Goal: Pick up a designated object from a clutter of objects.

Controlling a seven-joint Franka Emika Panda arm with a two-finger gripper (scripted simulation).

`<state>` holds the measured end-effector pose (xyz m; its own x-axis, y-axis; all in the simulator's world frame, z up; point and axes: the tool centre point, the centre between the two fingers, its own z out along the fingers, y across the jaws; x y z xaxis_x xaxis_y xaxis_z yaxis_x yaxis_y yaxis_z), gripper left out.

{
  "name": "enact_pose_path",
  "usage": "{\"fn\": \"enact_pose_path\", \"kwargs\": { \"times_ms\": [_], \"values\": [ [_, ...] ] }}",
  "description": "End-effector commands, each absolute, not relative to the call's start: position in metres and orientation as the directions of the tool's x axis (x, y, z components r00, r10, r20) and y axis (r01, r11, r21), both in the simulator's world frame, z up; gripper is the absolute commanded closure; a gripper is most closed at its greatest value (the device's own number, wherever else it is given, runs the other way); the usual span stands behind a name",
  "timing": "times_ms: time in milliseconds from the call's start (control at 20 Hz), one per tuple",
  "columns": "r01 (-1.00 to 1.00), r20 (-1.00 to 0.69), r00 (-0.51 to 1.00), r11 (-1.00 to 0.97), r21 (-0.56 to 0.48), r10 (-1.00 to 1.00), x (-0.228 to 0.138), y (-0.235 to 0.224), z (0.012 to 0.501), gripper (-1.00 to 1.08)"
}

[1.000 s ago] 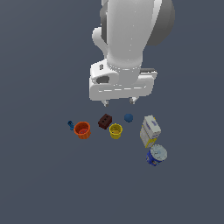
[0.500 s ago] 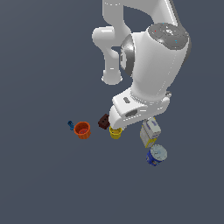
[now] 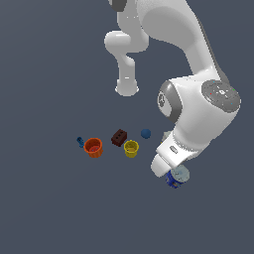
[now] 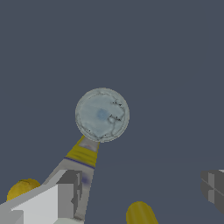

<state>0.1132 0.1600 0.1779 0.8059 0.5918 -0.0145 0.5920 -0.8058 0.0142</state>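
The blue can [image 3: 176, 178] with a pale silvery top stands at the exterior view's right. My hand [image 3: 166, 162] hangs right over it and covers part of it. In the wrist view the can's round top [image 4: 102, 114] is near the centre, farther from the camera than my fingers. My gripper [image 4: 141, 184] is open and empty, with one finger [image 4: 65, 192] and the other [image 4: 213, 186] wide apart, not touching the can. The white-and-yellow box [image 4: 84, 153] stands next to the can; the arm hides it in the exterior view.
The orange cup [image 3: 93, 147], dark brown block [image 3: 119, 137], yellow cup [image 3: 131, 148], blue ball [image 3: 145, 133] and tiny blue piece [image 3: 80, 142] lie in a row at the exterior view's left of the can. The arm's base [image 3: 127, 88] stands behind them.
The arm has swung down and toward the exterior view's right, from above the clutter to just over the blue can. The white-and-yellow box is now hidden behind the arm.
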Motion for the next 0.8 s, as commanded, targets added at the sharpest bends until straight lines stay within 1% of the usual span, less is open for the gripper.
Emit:
{"fn": "enact_pose_path", "kwargs": {
  "times_ms": [0, 350, 750],
  "values": [
    [0.63, -0.01, 0.777, -0.776, 0.011, 0.63, 0.119, 0.175, 0.162, -0.92],
    [0.693, -0.002, 0.721, -0.721, 0.002, 0.693, 0.126, 0.202, 0.133, -0.92],
    [0.706, -0.001, 0.708, -0.708, 0.0, 0.706, 0.127, 0.209, 0.125, -0.92]
  ]
}}
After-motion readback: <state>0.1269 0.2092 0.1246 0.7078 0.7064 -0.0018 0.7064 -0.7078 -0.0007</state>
